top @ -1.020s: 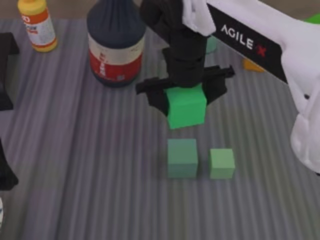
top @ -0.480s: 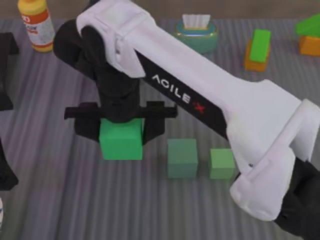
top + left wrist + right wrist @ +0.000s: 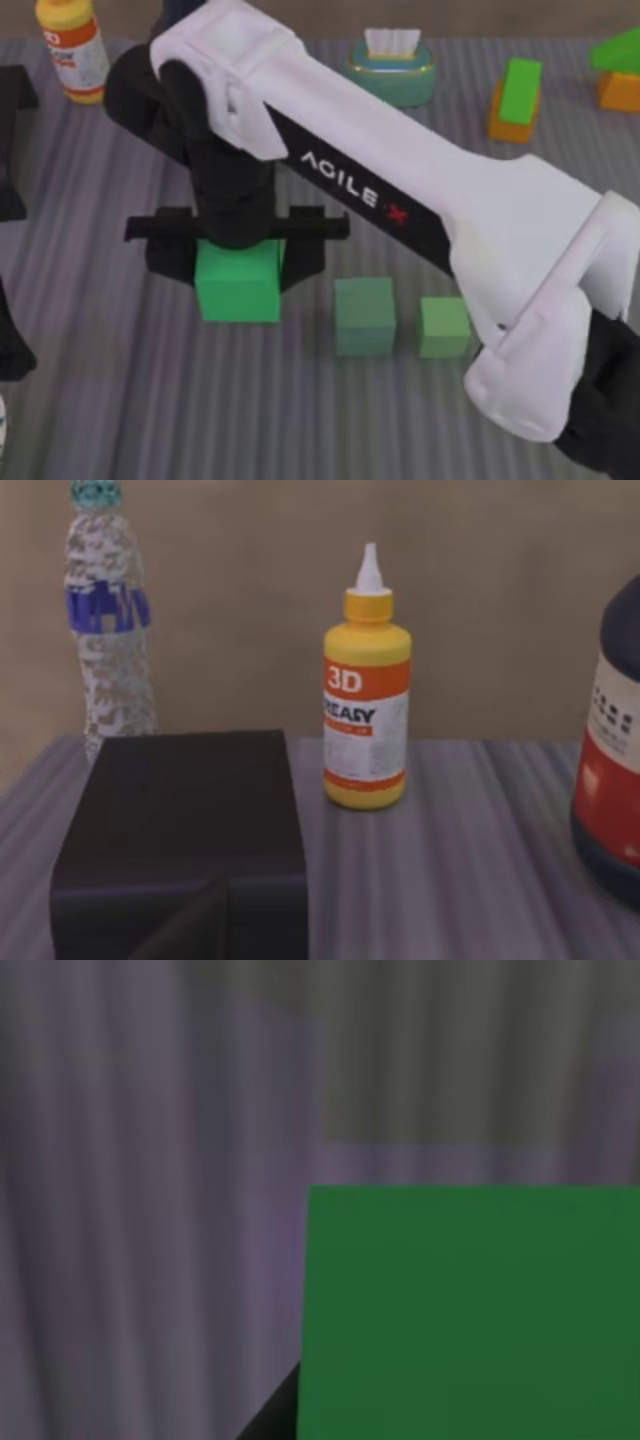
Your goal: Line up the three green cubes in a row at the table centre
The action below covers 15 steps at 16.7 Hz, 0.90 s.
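My right gripper (image 3: 238, 262) is shut on the largest, bright green cube (image 3: 238, 290), holding it low over the ribbed table (image 3: 150, 400), left of centre. The right wrist view shows that cube (image 3: 470, 1310) at the lower right, with one dark finger (image 3: 282, 1412) at its edge. To its right the mid-sized teal-green cube (image 3: 364, 315) and the small pale green cube (image 3: 444, 326) sit side by side with a narrow gap. The held cube sits slightly farther back than those two. My left arm (image 3: 12, 345) stays parked at the table's left edge.
A yellow glue bottle (image 3: 72, 48) and a black box (image 3: 10, 140) stand at the back left. A teal tissue holder (image 3: 392, 68) and two orange blocks, one with a green slab (image 3: 515, 98), one with a green wedge (image 3: 620, 70), stand at the back. A dark bottle (image 3: 610, 780) stands near the glue.
My right arm swung left with the bright green cube, from behind the teal-green cube to its left side. In the last half second it only eased slightly lower. The other two cubes stayed put.
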Available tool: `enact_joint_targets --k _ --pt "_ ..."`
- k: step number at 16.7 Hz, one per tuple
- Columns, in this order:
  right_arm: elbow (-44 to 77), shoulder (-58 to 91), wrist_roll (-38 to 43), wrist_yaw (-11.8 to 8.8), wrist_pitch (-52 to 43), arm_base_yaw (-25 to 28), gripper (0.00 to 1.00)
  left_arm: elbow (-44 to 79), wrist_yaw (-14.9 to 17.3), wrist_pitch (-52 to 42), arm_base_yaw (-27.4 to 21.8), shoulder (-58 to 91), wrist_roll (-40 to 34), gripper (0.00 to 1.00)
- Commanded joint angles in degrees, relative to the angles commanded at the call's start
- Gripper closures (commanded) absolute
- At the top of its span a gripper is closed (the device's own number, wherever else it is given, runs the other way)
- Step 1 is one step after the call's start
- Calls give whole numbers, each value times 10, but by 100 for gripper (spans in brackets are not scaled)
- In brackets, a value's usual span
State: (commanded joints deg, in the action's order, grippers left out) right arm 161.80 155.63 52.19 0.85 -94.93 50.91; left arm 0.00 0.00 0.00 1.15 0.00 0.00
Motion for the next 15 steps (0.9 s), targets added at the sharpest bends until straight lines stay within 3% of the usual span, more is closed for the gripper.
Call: enact_joint_targets --k 8,15 --pt "-236 -54 0 -1 167 3 100 0 0 0 0 0 0 0" --pt "-271 -63 0 -1 198 5 100 0 0 0 0 0 0 0"
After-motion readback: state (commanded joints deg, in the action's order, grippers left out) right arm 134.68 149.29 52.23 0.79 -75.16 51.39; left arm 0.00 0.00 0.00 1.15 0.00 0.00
